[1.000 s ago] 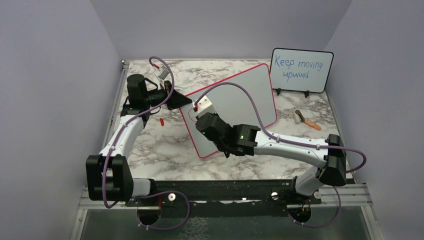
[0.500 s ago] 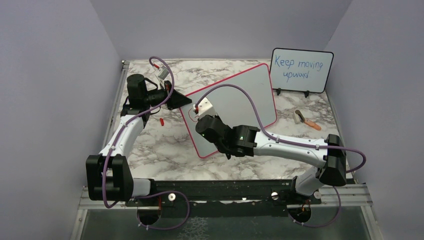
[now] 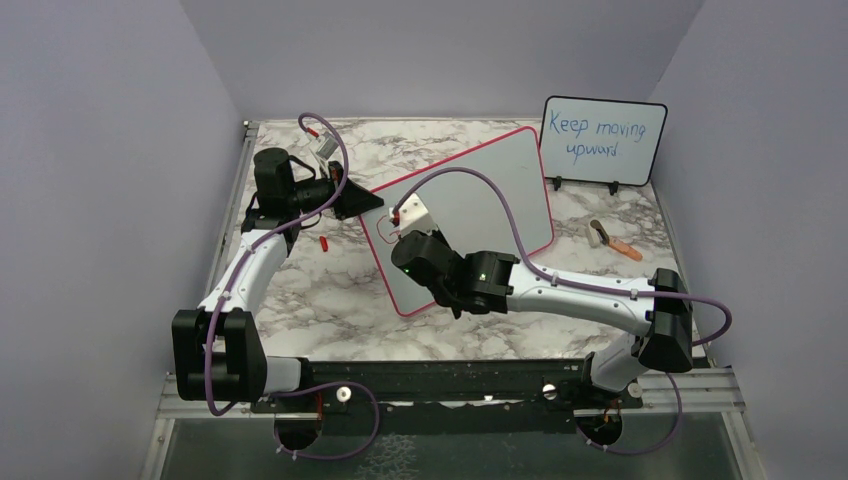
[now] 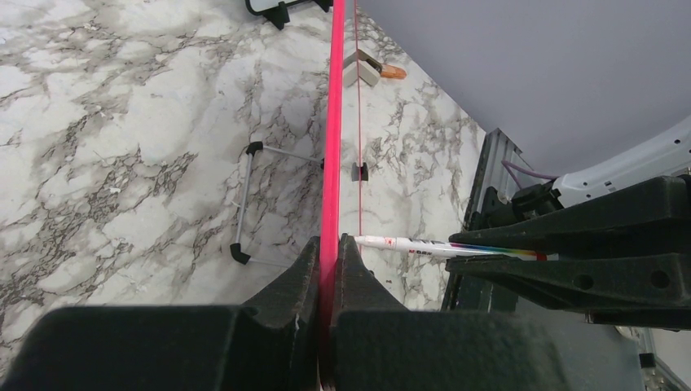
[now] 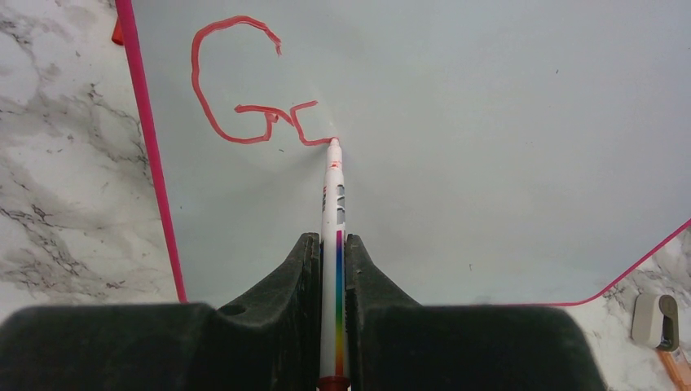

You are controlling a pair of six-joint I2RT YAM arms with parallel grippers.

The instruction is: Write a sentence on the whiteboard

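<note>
Two pairs of jaws are sharing the work. The right jaws are pinching a slim white marker [image 5: 334, 204], pressing its tip to the glossy whiteboard [image 5: 489, 122], where the sentence [image 5: 251, 109] is starting as a red "G" and part of a second letter. The left jaws are clamping the board's thin pink frame [image 4: 330, 122], steadying it tilted at the middle of the marbled table [image 4: 122, 122].

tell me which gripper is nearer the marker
Right. The right gripper is shut on the marker, its tip on the whiteboard; the left gripper clamps that board's edge, off the marker.
</note>
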